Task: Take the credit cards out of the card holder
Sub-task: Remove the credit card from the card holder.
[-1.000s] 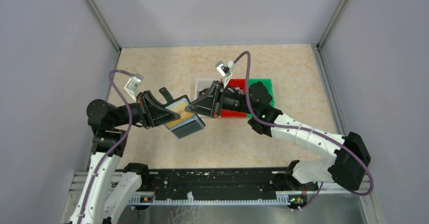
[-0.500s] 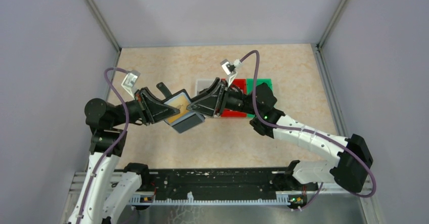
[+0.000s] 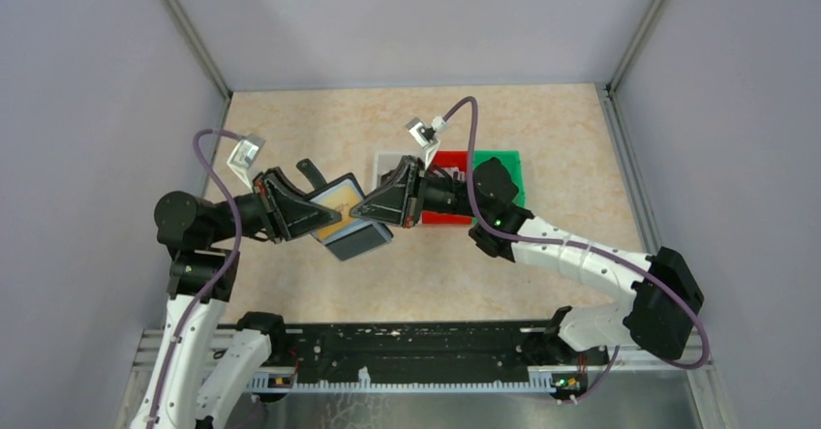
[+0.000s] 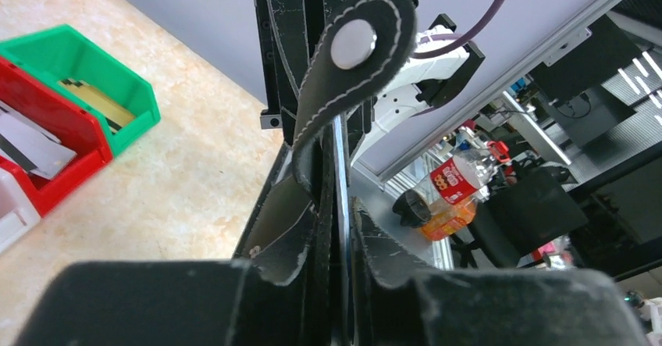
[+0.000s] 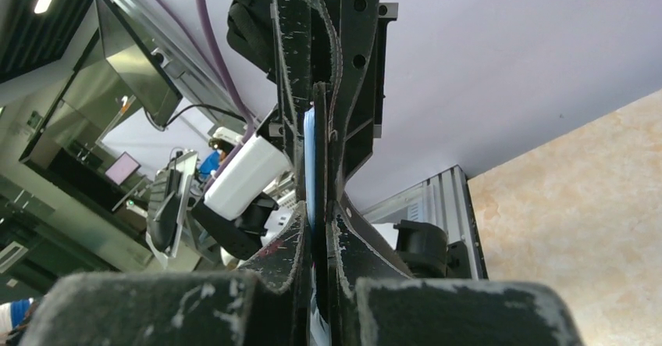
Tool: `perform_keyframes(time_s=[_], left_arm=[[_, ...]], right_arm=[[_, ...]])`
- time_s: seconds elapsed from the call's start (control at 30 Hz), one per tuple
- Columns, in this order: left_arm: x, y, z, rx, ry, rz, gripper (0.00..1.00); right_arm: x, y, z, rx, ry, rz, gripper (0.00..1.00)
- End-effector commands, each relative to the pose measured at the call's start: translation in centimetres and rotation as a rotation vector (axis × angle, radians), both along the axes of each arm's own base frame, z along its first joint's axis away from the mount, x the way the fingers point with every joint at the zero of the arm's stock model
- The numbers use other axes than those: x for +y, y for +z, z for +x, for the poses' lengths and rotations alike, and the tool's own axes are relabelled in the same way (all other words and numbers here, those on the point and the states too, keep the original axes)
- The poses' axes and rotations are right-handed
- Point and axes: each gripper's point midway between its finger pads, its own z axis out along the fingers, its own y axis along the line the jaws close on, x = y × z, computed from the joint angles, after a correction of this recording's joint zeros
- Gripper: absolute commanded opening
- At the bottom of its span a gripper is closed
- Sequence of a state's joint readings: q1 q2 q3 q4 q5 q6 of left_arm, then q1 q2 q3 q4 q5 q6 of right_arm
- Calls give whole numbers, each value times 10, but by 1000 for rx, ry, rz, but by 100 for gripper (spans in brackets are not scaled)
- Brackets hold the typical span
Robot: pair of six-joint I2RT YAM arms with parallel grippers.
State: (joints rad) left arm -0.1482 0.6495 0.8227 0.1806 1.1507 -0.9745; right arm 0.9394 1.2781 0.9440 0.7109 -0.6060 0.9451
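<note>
Top external view: two arms meet in the air over the middle of the table (image 3: 436,274). The left fingers (image 3: 327,219) are clamped on the black holder (image 3: 360,242), which hangs open and tilted, just left of the white, red and green bins (image 3: 503,164) near the far edge. A gold card (image 3: 339,205) shows in the holder, its face turned up. The right fingers (image 3: 360,207) come in from the right edge and touch the holder's open side, so the card lies directly leftward of them. They are pressed together on something thin. The right wrist view does not show whether that is the card or the lining. The holder's strap (image 4: 355,45) stands up over the left fingers. Judging from this, the left fingers open next, while the right arm holds still.
</note>
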Motion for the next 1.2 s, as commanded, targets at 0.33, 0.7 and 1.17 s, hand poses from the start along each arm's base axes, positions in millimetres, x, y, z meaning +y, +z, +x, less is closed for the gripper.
perform_keyframes(time_s=[0.33,0.7,1.17], left_arm=[[-1,21,-3,-15,-20,-32,29],[0,28,-1,-42,4,-37,11],[2,24,21,1,106,-28,0]], right_arm=[[-3,20,-19,-40,69,22,0],[-4,20,-17,-43,54,24,0],[-34,47,16,-33,-212,38,43]])
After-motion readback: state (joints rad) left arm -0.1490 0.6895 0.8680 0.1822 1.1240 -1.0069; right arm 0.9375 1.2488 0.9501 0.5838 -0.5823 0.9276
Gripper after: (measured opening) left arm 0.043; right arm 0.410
